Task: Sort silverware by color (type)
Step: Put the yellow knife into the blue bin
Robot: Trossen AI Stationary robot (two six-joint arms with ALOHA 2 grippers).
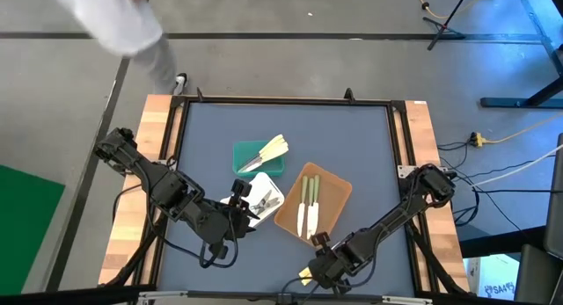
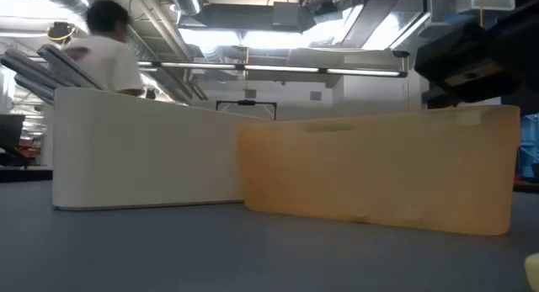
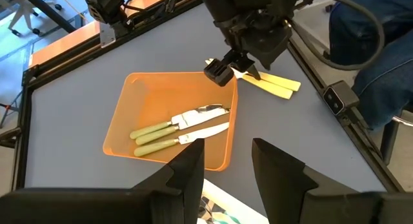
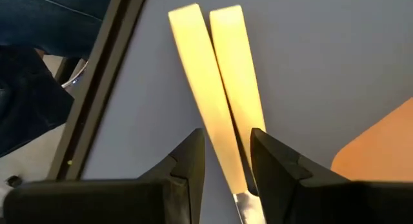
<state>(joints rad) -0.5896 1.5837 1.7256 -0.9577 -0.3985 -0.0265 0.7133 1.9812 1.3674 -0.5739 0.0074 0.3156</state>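
Observation:
My right gripper (image 4: 227, 166) stands near the table's front edge, just in front of the brown tray (image 1: 332, 189), part open over two pale cream-yellow utensils (image 4: 222, 88). Three olive-green-handled knives (image 3: 174, 130) lie in the brown tray. More cream utensils (image 1: 268, 152) rest in the green tray (image 1: 280, 166). Translucent ones (image 1: 261, 199) lie in the white tray (image 1: 274, 192). My left gripper (image 3: 227, 162) hovers open over the white tray's edge, nothing between its fingers. My right gripper is not yet pinching the two cream-yellow utensils, side by side below its two fingers (image 4: 190, 162), about at the handles' inner ends (image 4: 237, 169). The fingers come steeply from above and lie across them. The handles' free ends (image 3: 284, 87) stick out forward on the table.
The three trays cluster at the table's middle, with bare blue mat (image 1: 211, 129) around them. A black frame (image 1: 281, 101) and wooden strips border the mat. A person (image 1: 123, 24) stands beyond the far left corner, and another's leg (image 3: 381, 62) is near the front edge.

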